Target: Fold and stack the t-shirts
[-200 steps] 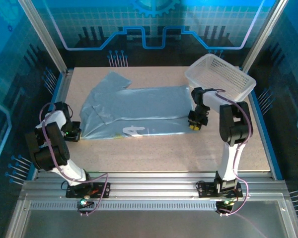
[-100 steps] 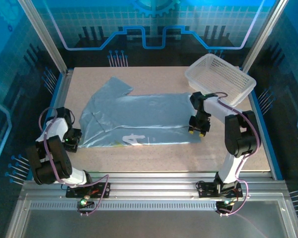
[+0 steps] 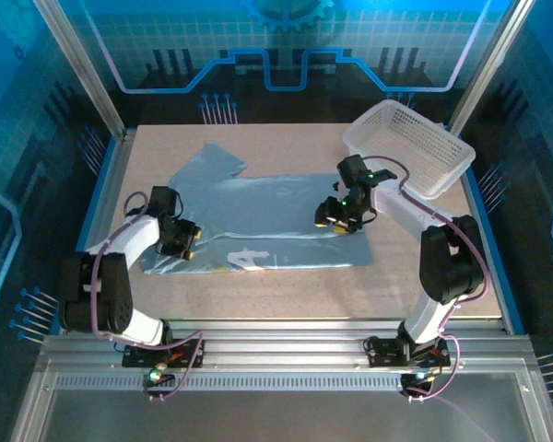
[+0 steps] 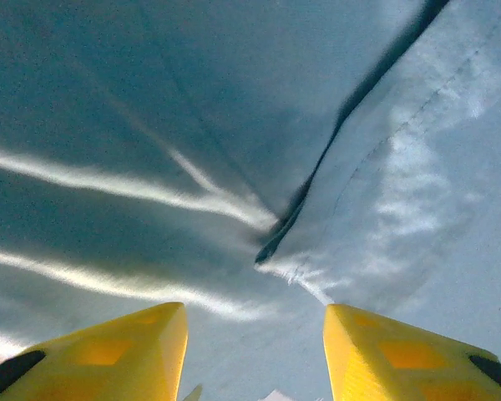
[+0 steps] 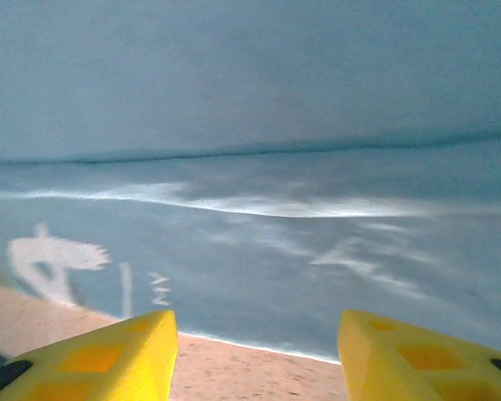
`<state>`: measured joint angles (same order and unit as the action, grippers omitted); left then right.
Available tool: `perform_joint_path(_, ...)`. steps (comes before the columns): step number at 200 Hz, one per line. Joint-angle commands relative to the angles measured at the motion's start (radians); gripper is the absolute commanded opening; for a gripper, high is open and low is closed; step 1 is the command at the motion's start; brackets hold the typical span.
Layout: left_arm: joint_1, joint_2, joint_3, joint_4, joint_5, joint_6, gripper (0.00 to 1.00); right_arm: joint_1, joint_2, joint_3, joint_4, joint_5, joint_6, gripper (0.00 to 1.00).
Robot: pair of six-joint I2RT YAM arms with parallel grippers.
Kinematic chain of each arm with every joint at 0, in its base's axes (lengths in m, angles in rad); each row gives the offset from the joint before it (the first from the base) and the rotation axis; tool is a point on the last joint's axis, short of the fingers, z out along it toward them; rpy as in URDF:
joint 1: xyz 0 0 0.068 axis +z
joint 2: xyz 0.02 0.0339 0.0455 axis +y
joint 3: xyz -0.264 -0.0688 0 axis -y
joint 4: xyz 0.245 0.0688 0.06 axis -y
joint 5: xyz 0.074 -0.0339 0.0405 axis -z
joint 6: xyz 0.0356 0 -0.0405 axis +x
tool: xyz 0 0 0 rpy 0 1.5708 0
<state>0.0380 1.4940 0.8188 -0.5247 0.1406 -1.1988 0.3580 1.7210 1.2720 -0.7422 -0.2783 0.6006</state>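
Left gripper (image 4: 255,359) over the thin pale grey-blue t-shirt (image 4: 175,100), jaws apart.
Its two yellow wedge-shaped plastic fingers (image 4: 121,351) sit at the bottom edge, with only cloth showing in the gap between them. Pale raised creases (image 4: 108,185) run across the fabric on the left. On the right, a lighter upper layer with a stitched hem line (image 4: 384,146) overlaps it, and a dark shadowed fold (image 4: 326,171) marks its edge.
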Motion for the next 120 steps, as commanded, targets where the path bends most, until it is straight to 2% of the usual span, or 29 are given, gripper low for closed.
perform_joint_path(1,-0.013,0.048,0.029,0.058,0.053,-0.032,0.47,0.028,0.006,0.008,0.101,-0.169,-0.028,0.56)
perform_joint_path(45,-0.018,0.101,0.038,0.046,0.031,-0.002,0.37,0.026,-0.003,-0.005,0.099,-0.168,-0.016,0.56)
perform_joint_path(84,-0.03,0.133,0.159,-0.041,-0.03,0.086,0.13,0.024,-0.005,-0.006,0.095,-0.165,-0.011,0.54)
perform_joint_path(120,-0.044,0.169,0.231,-0.093,-0.055,0.132,0.0,0.024,0.003,0.002,0.09,-0.162,-0.01,0.53)
